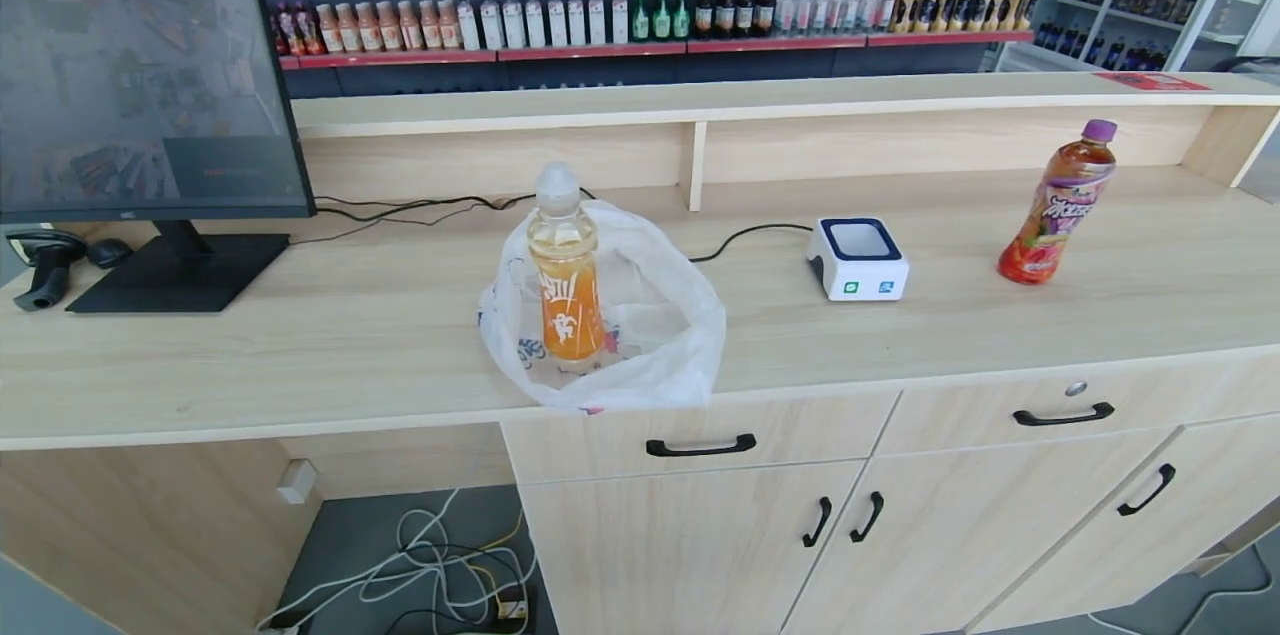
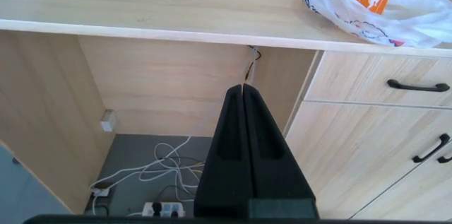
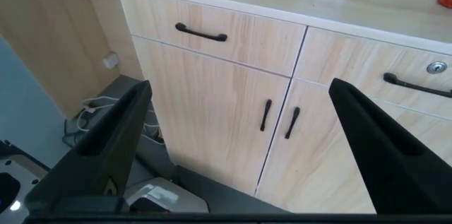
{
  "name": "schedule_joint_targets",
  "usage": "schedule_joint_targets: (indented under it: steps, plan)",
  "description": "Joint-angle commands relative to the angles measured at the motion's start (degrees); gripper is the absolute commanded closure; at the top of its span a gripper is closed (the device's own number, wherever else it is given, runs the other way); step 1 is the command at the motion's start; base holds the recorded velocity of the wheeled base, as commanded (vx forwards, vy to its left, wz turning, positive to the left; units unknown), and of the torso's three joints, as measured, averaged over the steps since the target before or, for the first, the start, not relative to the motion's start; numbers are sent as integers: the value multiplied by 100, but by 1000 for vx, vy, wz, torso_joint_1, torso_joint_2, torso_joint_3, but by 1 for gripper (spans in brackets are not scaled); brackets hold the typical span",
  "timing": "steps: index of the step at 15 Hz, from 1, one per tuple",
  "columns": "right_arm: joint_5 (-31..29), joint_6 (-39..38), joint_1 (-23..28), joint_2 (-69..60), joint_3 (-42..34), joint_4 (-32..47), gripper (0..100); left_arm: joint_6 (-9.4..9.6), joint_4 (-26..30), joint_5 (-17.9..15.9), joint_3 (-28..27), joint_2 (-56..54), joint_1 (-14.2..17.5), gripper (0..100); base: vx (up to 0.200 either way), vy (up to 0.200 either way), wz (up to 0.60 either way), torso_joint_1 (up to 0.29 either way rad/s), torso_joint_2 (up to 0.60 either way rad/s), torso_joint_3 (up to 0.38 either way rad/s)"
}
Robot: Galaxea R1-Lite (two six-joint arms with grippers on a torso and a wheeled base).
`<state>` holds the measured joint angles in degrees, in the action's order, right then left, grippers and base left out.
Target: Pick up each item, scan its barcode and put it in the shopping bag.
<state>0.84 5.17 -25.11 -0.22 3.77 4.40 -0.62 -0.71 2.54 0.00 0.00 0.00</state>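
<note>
Head overlooks counter [image 1: 300, 355]; wrists, lower, share shopping bag [image 1: 668, 330].

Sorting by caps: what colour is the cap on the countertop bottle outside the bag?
Purple cap; best in head view.

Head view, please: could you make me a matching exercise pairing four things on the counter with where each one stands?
1. orange bottle
2. purple-capped bottle
3. scanner
4. monitor

A. left end of the counter
B. between the bag and the purple-capped bottle
C. upright inside the bag
D. right part of the counter, standing alone

Pairs: 1-C, 2-D, 3-B, 4-A.
</note>
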Motion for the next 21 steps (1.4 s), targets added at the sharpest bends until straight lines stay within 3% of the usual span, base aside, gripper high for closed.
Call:
schedule_joint_targets:
  steps: [1, 21]
  plan:
    - [4, 2, -2, 22, -43, -1, 0, 9, 9, 1, 0, 0, 0, 100, 0, -200, 0, 2, -2, -7]
    - [171, -157, -2, 22, -43, 17, 0, 18, 27, 1, 0, 0, 0, 100, 0, -200, 0, 4, 2, 2]
